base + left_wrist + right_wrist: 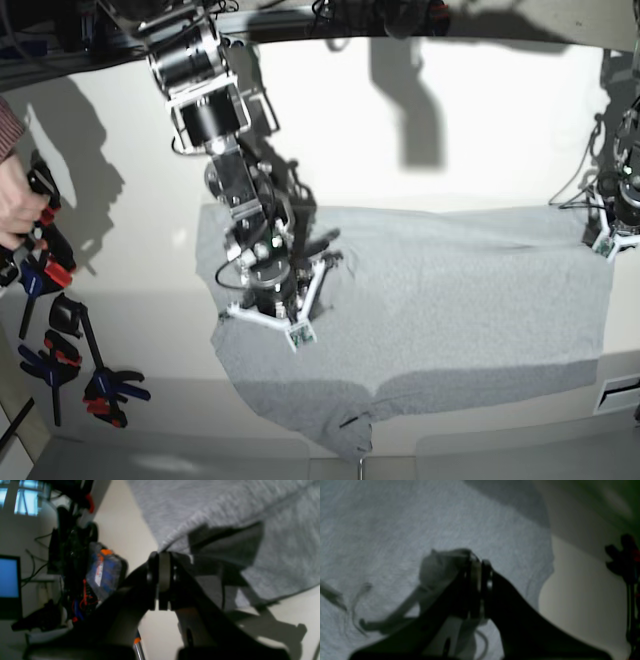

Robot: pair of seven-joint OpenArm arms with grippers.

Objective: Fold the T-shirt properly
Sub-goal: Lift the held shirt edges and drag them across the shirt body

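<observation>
Partly lifted off the white table (450, 120), plain grey side up, the T-shirt (450, 300) covers the middle and the base view's right part of it, with a sleeve sticking out toward the near edge. Right gripper (476, 590) sits over the shirt's edge on that view's left, jaws clamped together on a bunched fold of shirt fabric; the pinched cloth shows as a lump beside the fingertips in the right wrist view. Left gripper (160, 582) is at the shirt's opposite edge, base view's far right, jaws pressed closed; in the left wrist view the shirt's edge runs right up to the fingertips, but I can't tell whether fabric is actually caught between them. Beside the shirt on the base view's left, several red-and-black clamps (70, 350) lie on the table, well apart from the cloth. A person's hand (18, 205) is at that same edge, touching one clamp.
</observation>
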